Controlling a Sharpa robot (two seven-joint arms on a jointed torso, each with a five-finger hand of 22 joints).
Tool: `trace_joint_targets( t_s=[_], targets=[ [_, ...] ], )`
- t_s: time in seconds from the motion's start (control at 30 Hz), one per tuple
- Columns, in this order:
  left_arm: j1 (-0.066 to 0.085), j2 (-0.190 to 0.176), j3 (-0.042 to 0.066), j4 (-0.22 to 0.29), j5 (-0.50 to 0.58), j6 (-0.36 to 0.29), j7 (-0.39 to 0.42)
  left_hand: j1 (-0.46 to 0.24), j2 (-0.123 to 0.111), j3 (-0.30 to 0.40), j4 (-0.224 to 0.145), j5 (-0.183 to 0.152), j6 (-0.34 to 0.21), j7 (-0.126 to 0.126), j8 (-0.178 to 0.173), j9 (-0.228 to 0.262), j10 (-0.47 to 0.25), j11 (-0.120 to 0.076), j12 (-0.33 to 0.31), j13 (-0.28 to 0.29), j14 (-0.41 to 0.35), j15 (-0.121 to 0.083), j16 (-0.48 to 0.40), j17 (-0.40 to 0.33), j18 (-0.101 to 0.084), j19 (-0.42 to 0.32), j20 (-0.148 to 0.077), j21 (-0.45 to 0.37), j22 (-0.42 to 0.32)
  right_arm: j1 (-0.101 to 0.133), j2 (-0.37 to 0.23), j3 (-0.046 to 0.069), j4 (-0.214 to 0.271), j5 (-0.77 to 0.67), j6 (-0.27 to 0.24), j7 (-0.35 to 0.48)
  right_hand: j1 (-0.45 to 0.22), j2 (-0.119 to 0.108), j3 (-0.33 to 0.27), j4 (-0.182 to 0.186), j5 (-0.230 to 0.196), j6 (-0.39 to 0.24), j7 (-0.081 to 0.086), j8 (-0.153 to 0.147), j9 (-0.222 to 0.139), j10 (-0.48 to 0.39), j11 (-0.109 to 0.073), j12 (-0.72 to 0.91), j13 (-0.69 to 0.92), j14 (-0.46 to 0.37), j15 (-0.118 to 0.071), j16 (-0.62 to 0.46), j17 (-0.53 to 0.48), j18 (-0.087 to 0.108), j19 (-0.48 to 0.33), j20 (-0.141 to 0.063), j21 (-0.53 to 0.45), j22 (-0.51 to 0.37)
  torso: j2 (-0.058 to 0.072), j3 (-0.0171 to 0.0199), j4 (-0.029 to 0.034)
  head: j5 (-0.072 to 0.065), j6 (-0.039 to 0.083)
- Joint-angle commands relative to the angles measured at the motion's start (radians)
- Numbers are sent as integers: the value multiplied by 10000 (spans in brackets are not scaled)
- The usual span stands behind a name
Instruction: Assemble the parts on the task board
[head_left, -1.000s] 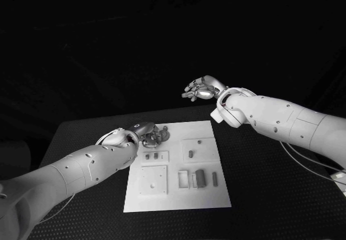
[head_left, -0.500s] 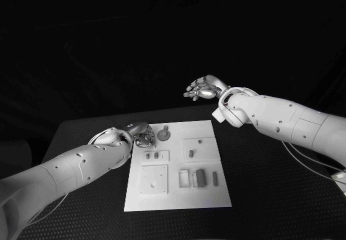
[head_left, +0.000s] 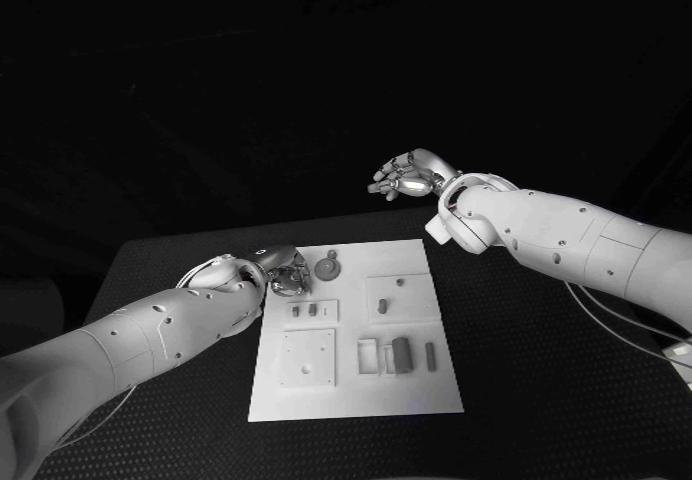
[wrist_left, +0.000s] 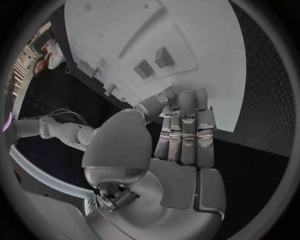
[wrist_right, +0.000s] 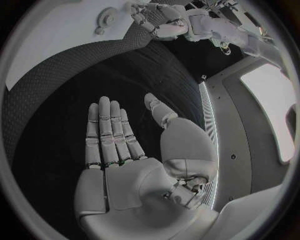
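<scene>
**Robot hand status and part locations on the task board**

Left robot hand: positioned at the far left corner of the task board, over its edge. In the left wrist view the fingers lie extended and close together, with the fingertips reaching the board's edge. Nothing is seen between the fingers and thumb. In the head view the fingers appear partly curled above the board. Whether the fingertips actually touch the board surface cannot be told.

Right robot hand: raised well above the tabletop, well apart from the board. In the right wrist view the palm is flat, the fingers are straight and side by side, and the thumb stands off to one side. The hand is partly open and holds nothing.

Task board: white plate lying flat in the middle of the black tabletop, long side running away from the robot.

Parts on the board:
- Round part with a short stem, at the far end, just beside the left robot hand
- Two small pegs in a recessed square, left side, mid-board
- Single peg in the square recess to their right
- Square plate at near left
- Upright blocks grouped at near right, with a thin peg beside them
</scene>
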Motion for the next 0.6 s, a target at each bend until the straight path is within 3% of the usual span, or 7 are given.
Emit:
trace_joint_targets(
  t_s=[0.03,0.6],
  targets=[
    [6,26,3,-38,33,261,-19,-104,33,20,39,16,63,-10,44,8,70,22,-63,-5,63,-19,29,12,139,53,-37,5,12,-2,-14,5,40,11,88,110,94,-34,-56,-9,-15,-94,225,26,-16,42,41,-65,-16,88,5,-47,13,-55,-46,51,-56,13,-5,9,1,17,-6],
    [-74,226,-2,-99,33,347,29,-114,43,22,41,16,58,-7,37,5,76,23,-79,-6,54,-18,23,23,131,44,-37,-5,29,-2,11,5,36,11,87,119,97,-32,-59,-8,-15,-94,226,27,-21,43,42,-62,-33,92,8,-73,30,-53,-49,55,-66,19,-3,15,-6,8,-20]
  ],
)
